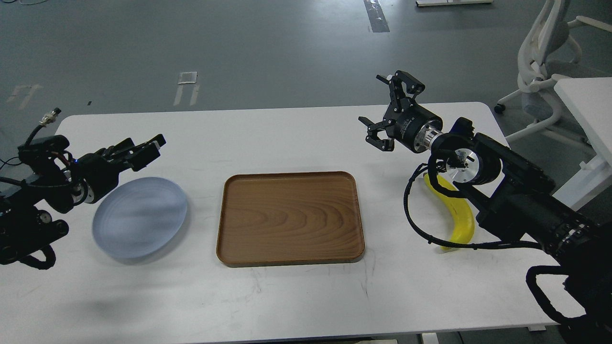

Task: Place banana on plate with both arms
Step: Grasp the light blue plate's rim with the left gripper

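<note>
The yellow banana (462,212) lies on the white table at the right, partly hidden under my right arm and its cable. The pale blue-grey plate (139,217) sits bare on the table at the left. My right gripper (388,109) is open and empty, raised above the table behind and to the left of the banana. My left gripper (146,147) is raised above the table, seen beyond the plate's far rim, pointing right. It holds nothing, and its fingers are seen side-on and dark.
A brown wooden tray (289,217) lies in the middle of the table between plate and banana. A white office chair (545,52) and another white table (585,107) stand off the right edge. The table's front edge is near the bottom of the view.
</note>
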`<state>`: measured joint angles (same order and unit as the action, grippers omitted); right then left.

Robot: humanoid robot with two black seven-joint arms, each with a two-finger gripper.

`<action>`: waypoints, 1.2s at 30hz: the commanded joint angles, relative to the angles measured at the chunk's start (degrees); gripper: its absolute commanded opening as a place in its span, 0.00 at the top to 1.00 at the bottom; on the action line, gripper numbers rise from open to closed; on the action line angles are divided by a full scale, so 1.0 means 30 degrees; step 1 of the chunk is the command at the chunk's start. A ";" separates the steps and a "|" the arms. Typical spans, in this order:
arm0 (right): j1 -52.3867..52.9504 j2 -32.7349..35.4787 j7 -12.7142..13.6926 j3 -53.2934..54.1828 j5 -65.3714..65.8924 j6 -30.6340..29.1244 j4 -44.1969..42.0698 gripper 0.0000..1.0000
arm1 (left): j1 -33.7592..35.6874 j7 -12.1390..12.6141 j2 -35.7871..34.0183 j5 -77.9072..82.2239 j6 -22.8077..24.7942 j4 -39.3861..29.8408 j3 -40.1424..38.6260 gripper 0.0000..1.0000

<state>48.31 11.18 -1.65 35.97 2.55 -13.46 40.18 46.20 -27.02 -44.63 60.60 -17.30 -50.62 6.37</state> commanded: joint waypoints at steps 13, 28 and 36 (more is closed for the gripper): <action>0.0039 0.0083 0.0023 -0.0038 -0.0001 0.0004 -0.0064 0.01 | -0.3767 -0.0328 -0.1560 -0.0276 -0.0766 0.1489 0.0163 0.09; 0.0039 0.0083 0.0023 -0.0067 0.0000 0.0004 -0.0064 0.01 | -0.4384 -0.0328 -0.1237 -0.0365 -0.0766 0.1611 0.0015 0.12; 0.0069 0.0083 0.0023 -0.0067 0.0029 0.0004 -0.0064 0.01 | -0.4413 -0.0328 -0.0857 -0.0394 -0.0766 0.1669 0.0045 0.27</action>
<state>48.43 11.43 -1.61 35.80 2.57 -13.43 39.98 33.03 -28.01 -47.84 59.44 -19.60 -45.73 6.37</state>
